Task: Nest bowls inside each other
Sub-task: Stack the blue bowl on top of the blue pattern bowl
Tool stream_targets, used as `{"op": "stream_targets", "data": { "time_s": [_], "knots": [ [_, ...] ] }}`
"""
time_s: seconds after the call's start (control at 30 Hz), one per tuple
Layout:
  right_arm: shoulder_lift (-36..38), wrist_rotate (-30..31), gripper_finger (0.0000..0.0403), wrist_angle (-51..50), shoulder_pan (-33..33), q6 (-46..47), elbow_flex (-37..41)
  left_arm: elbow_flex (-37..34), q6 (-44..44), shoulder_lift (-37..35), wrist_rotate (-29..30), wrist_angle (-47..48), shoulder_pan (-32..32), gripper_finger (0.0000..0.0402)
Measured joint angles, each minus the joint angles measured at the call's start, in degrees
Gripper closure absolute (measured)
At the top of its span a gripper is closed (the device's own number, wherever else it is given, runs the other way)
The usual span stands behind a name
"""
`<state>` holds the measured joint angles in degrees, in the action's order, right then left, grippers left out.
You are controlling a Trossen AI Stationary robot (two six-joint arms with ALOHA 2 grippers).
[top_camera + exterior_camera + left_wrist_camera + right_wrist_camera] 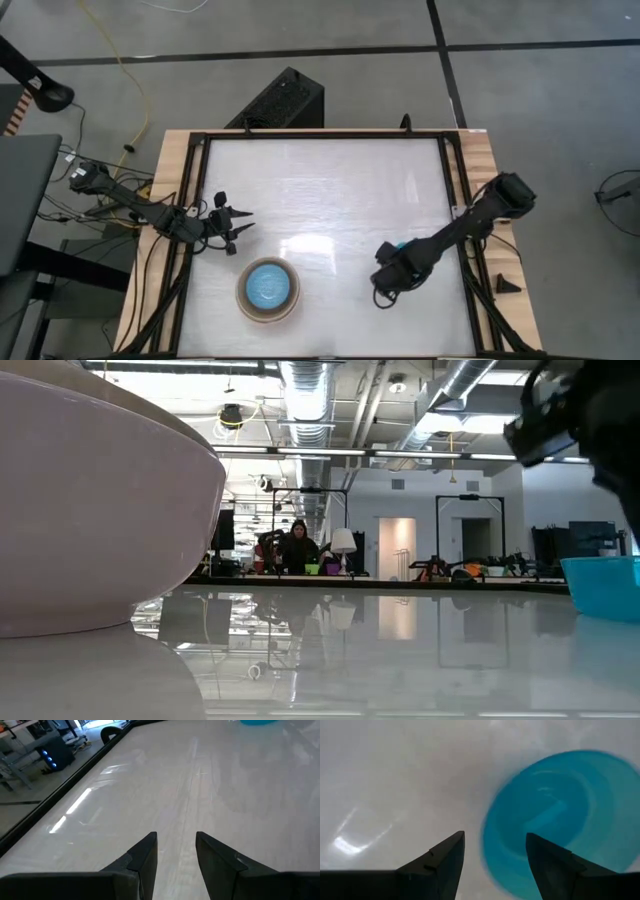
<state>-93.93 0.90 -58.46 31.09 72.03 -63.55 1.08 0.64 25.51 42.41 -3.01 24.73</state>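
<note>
A stack of nested bowls (268,289) stands near the table's front, left of the middle, with a light blue bowl (268,285) innermost. Its pale outer wall (90,510) fills the left of the low view. The teal bowl (560,815) rests on its base toward the right, mostly hidden under my right arm in the high view (402,244). My right gripper (495,855) hangs open above the teal bowl's rim and points down, one finger over the bowl and one over the bare table. My left gripper (235,228) waits open at the left edge.
A black frame (452,180) borders the glossy white tabletop (330,190). Bare surface lies between the stack and the teal bowl (605,585). A person (297,548) stands far back in the room beyond the table.
</note>
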Motion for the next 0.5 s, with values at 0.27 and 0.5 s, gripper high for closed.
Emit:
{"op": "stream_targets", "data": {
  "time_s": [0.27,0.5],
  "knots": [
    [-0.1,0.7,0.0159,4.8,-1.3,-0.5,2.9,0.0,0.0,0.0,0.0,0.0,0.0,0.0276],
    [-0.9,2.0,0.0159,5.6,-1.9,-0.1,2.8,0.0,0.0,0.0,0.0,0.0,0.0,0.0276]
  ]
}}
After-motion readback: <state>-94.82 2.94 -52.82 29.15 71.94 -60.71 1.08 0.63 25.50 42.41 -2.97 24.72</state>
